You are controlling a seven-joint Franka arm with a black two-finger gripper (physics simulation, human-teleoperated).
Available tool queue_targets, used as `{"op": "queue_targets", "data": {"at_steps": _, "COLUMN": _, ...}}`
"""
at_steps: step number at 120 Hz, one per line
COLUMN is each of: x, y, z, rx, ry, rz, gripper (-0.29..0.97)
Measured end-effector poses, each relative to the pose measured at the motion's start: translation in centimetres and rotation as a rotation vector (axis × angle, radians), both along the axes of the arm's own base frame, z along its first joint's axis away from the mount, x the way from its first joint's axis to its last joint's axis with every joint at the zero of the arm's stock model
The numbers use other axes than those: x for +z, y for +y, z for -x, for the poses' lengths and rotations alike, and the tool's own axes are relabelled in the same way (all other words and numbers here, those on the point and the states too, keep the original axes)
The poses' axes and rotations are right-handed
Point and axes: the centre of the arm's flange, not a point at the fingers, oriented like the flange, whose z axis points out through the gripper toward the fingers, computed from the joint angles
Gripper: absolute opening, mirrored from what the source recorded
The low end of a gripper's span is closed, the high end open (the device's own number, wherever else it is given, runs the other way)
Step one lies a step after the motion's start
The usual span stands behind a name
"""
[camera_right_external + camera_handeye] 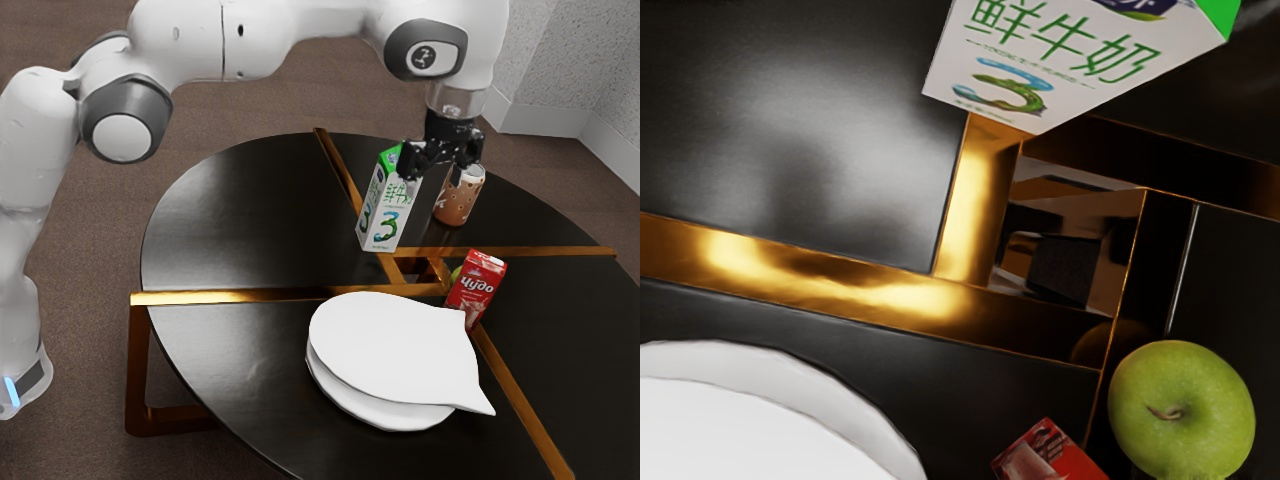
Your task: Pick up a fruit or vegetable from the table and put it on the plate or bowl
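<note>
A green apple (1182,408) rests on the dark table, right beside a red juice carton (1045,460); in the exterior view only a sliver of the apple (457,272) peeks out behind that carton (476,288). A white plate (390,360) lies at the front of the table, its rim (790,400) well away from the apple in the wrist view. My gripper (440,170) hangs open above the table, high over the back area between a milk carton (388,200) and a brown can (458,196). Nothing sits between its fingers.
The green and white milk carton (1070,50) stands upright to one side of my hand. The brown can stands behind it toward the exterior view's right. Gold strips (280,295) divide the round black tabletop (240,220), with an open gap at the centre.
</note>
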Motion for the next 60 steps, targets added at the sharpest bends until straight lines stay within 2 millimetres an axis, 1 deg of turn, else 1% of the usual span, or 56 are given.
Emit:
{"op": "queue_targets", "data": {"at_steps": 9, "x": -2.0, "y": 0.2, "z": -1.5, "rx": -0.092, "ry": -0.008, "rz": 0.001, "gripper": 0.68}}
{"op": "queue_targets", "data": {"at_steps": 16, "x": -3.4, "y": 0.9, "z": -2.9, "rx": -0.149, "ry": -0.032, "rz": -0.003, "gripper": 0.68}}
{"op": "queue_targets", "data": {"at_steps": 26, "x": -5.5, "y": 1.3, "z": -4.6, "rx": -0.227, "ry": -0.068, "rz": -0.017, "gripper": 0.68}}
{"op": "queue_targets", "data": {"at_steps": 30, "x": -5.9, "y": 1.4, "z": -5.0, "rx": -0.256, "ry": -0.083, "rz": -0.022, "gripper": 0.68}}
{"op": "queue_targets", "data": {"at_steps": 38, "x": -6.5, "y": 2.3, "z": -5.7, "rx": -0.301, "ry": -0.107, "rz": -0.033, "gripper": 0.68}}
{"op": "queue_targets", "data": {"at_steps": 45, "x": -7.1, "y": 2.5, "z": -6.1, "rx": -0.342, "ry": -0.12, "rz": -0.041, "gripper": 0.68}}
{"op": "queue_targets", "data": {"at_steps": 60, "x": -8.0, "y": 1.2, "z": -6.5, "rx": -0.441, "ry": -0.137, "rz": -0.049, "gripper": 0.68}}
